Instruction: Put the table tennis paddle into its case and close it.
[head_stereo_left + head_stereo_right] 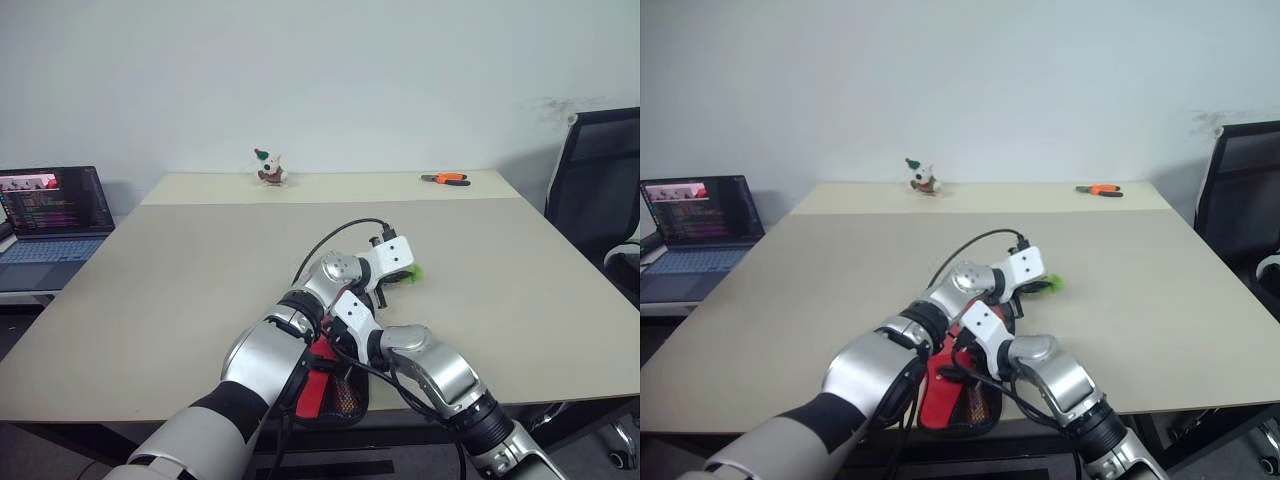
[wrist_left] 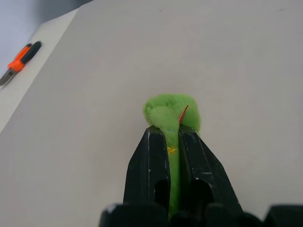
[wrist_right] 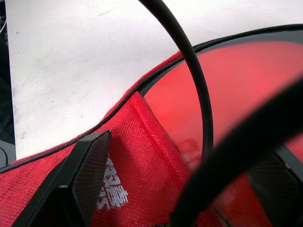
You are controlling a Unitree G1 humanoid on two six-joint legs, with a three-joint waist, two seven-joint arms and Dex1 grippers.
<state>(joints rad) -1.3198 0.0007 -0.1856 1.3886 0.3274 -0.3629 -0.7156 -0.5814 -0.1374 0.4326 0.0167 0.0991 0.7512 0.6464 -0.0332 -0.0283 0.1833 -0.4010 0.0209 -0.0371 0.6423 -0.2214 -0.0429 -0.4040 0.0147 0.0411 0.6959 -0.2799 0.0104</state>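
Left wrist view: left tool (image 2: 173,142) pinches the green charm (image 2: 171,111); right tool (image 3: 180,165), spread wide, straddles the red-lined case (image 3: 142,142); pliers (image 1: 446,179) lie far beyond on the worktop (image 1: 200,270).

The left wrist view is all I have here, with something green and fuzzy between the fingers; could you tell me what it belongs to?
Observer: That green charm hangs from the case, which lies with its cover down at the table's near edge.
Operator: Thank you. Is the paddle inside?
Observer: Yes, the paddle lies red face up in the case.
Operator: And the other gripper?
Observer: The right gripper is open, low over the paddle.
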